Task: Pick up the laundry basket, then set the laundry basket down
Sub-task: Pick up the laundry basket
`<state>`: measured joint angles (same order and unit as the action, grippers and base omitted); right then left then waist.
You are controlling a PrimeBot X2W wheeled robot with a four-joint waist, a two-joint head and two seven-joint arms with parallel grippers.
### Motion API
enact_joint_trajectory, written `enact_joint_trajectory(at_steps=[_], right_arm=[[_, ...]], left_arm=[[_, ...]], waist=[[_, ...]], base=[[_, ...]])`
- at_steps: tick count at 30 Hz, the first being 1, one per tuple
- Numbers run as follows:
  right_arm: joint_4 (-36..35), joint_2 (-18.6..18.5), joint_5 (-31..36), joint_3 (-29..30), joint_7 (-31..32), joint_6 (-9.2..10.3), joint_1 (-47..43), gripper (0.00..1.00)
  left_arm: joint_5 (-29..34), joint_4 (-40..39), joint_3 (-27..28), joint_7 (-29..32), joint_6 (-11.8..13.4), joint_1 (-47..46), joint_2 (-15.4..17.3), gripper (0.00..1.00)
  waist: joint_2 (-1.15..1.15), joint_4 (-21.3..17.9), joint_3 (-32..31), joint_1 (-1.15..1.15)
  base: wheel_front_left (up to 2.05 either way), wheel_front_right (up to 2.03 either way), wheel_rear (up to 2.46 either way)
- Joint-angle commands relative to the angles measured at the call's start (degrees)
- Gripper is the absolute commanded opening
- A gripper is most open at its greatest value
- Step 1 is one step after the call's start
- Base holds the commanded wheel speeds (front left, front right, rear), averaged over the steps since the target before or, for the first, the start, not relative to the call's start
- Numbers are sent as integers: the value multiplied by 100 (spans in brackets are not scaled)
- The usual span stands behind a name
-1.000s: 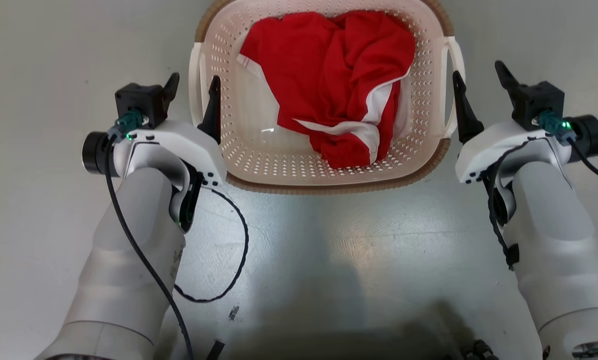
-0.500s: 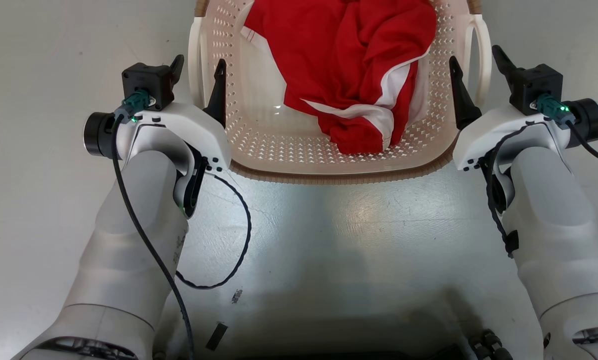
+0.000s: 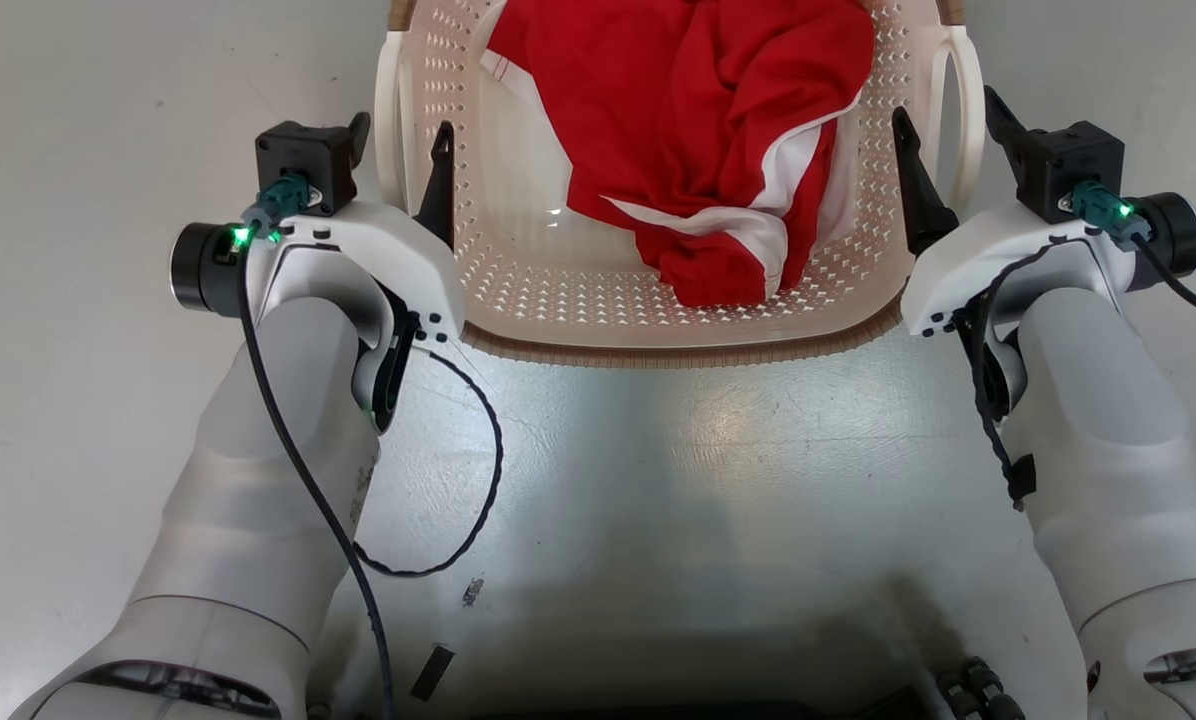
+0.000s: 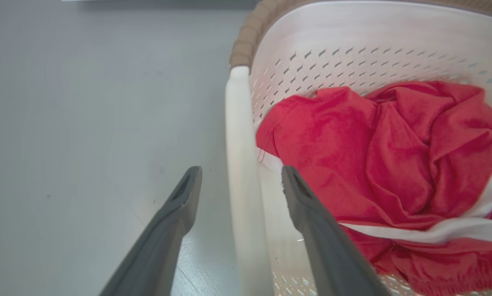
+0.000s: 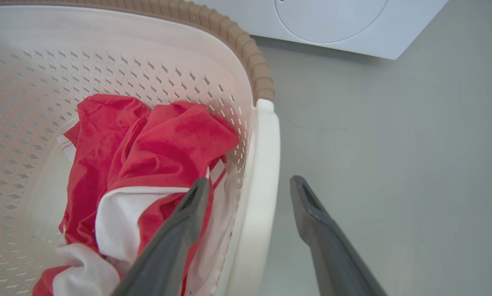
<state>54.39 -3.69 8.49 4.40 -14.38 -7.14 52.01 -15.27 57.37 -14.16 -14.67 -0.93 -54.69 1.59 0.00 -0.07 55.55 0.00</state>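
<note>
The laundry basket [image 3: 678,352], cream and perforated with a brown rim, sits on the floor at the top centre of the head view. A crumpled red and white garment [image 3: 698,110] lies inside it. My left gripper [image 3: 401,150] is open, one finger on each side of the white left loop handle [image 4: 238,135], with a gap either side. My right gripper [image 3: 951,125] is open in the same way around the right loop handle [image 5: 263,164]. Each inner finger reaches inside the basket wall [image 4: 353,61], and the right one lies to the right of the garment [image 5: 147,144].
The basket stands on smooth grey floor [image 3: 658,470]. A white washer [image 5: 336,24] with a round door stands just beyond the basket's far right corner. My own base shows dark at the bottom edge of the head view.
The head view has come closer to the basket. The right gripper's fingers, beside the handle a second ago, now have it between them. The left gripper has edged lower around its handle.
</note>
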Motion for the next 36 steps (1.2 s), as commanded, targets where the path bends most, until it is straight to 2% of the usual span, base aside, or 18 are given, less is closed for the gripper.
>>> enact_joint_trajectory(at_steps=[1, 19, 20, 21, 22, 23, 30, 36], right_arm=[[-58, 81, -52, -80, -62, -35, -166, 100], [-7, 81, -139, -81, -62, -35, -186, 100], [-3, 81, -138, -78, -62, -35, -186, 100], [8, 81, -152, -83, -62, -35, -185, 80], [4, 81, -212, -110, -62, -35, -182, 0], [38, 81, -243, -139, -62, -35, -186, 0], [311, 81, -238, -149, -62, -35, -219, 0], [577, 81, -156, -187, -62, -35, -321, 0]], left_arm=[[-79, 0, 73, -33, 61, 60, 129, 100], [-81, 295, 22, -33, 83, -82, 129, 100], [-77, 304, 20, -33, 87, -85, 129, 92], [-72, 316, 17, -33, 87, -88, 129, 65], [-81, 333, 18, -33, 81, -91, 129, 18], [-81, 354, 14, -33, 80, -92, 129, 0], [-220, 349, -83, -33, 96, 24, 129, 0], [-498, 426, -290, -33, 114, 269, 129, 0]], waist=[[0, -5, -3, 0], [0, -62, 25, 0], [0, -65, 26, 0], [0, -67, 25, 0], [0, -67, 24, 0], [0, -71, 19, 0], [0, -83, -166, 0], [0, -94, -594, 0]], base=[[0, 0, 0], [0, 0, 0], [0, 0, 0], [0, 0, 0], [0, 0, 0], [0, 0, 0], [0, 0, 0], [0, 0, 0]])
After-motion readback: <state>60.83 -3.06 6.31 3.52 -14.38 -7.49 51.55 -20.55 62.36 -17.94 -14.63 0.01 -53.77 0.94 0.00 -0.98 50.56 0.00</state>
